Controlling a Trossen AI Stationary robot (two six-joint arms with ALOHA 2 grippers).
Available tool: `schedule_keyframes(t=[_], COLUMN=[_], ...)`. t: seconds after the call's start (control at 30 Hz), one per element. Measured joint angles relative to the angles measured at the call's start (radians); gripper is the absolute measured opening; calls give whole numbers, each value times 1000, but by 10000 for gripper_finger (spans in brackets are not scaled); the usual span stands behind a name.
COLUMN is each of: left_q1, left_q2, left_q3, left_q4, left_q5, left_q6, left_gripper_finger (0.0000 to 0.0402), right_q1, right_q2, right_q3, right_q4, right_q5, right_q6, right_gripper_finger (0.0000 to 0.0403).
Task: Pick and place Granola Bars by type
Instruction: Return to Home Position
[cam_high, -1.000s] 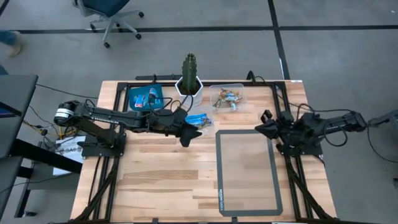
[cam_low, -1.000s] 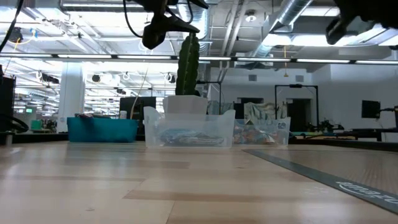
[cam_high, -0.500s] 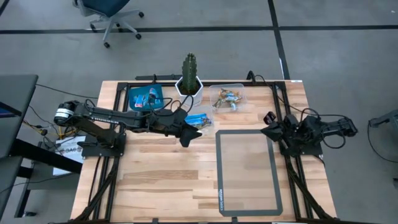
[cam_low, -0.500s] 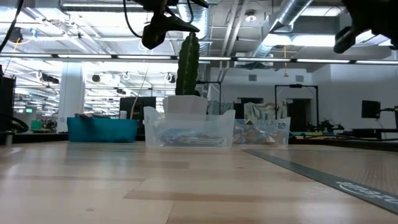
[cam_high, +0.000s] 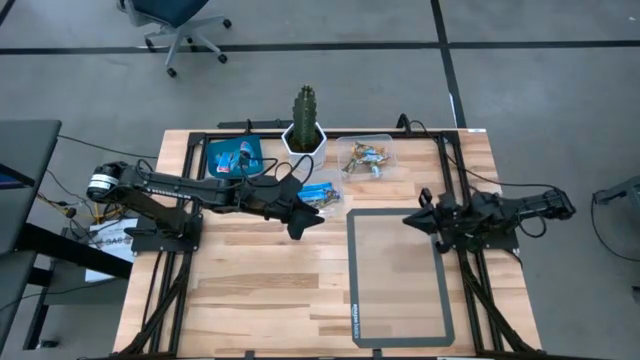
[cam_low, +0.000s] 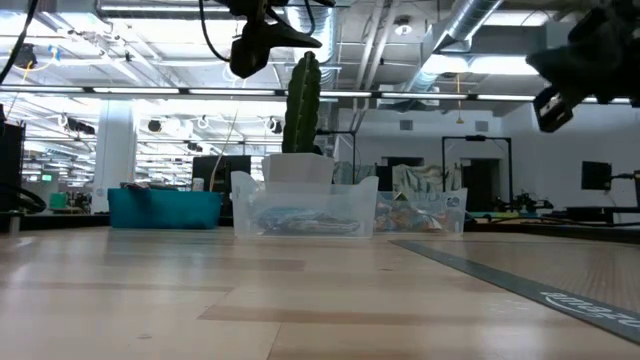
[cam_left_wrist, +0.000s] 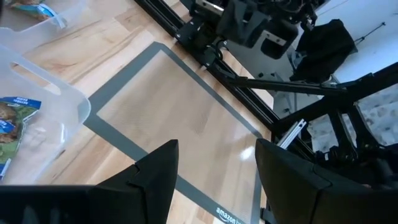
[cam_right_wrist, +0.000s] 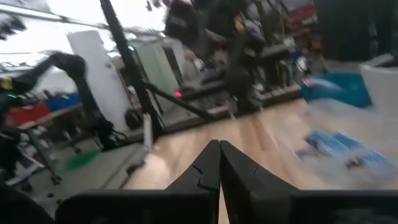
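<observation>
Light blue granola bars (cam_high: 318, 192) lie in a clear container beside the cactus pot. Brown-gold bars (cam_high: 363, 158) fill a second clear container, and dark blue printed bars (cam_high: 232, 158) sit in the blue square tray. My left gripper (cam_high: 297, 222) hovers open and empty just at the near side of the light blue bars' container, high above the table (cam_low: 250, 52); its wrist view (cam_left_wrist: 217, 180) shows a blue bar (cam_left_wrist: 11, 121) in that container. My right gripper (cam_high: 413, 218) is shut and empty (cam_right_wrist: 219, 168), above the right edge of the grey-framed mat.
A cactus in a white pot (cam_high: 305, 130) stands at the far edge between the tray and the containers. A grey-framed mat (cam_high: 397, 275) lies flat on the table's right half. Bare wood (cam_high: 250, 290) stretches across the near left. Black frame rails (cam_high: 465, 270) run along both sides.
My right gripper has come down somewhat. It has stayed shut.
</observation>
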Motion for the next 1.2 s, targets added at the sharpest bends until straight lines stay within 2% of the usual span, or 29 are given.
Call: schedule_keyframes(t=[0.2, 0.37, 0.67, 0.9, 1.13, 1.2], left_q1=[0, 0, 0, -1, -9, -16], left_q2=[0, 0, 0, 0, 0, -2], left_q3=[0, 0, 0, 0, -2, -30], left_q4=[-16, -16, -17, -62, -125, -94], left_q5=[-13, -26, -25, 52, 50, 53], left_q6=[-5, -58, 31, 86, 178, 213], left_gripper_finger=[206, 206, 206, 206, 206, 206], right_q1=[0, 0, 0, 0, 0, 0], right_q2=[3, 3, 3, 3, 3, 3], right_q3=[0, 0, 0, -1, -1, -1], right_q4=[-47, -47, -47, -47, -47, -48], right_q5=[70, 71, 68, 67, 67, 67], right_q6=[7, 8, 8, 8, 8, 8], right_gripper_finger=[0, 0, 0, 0, 0, 0])
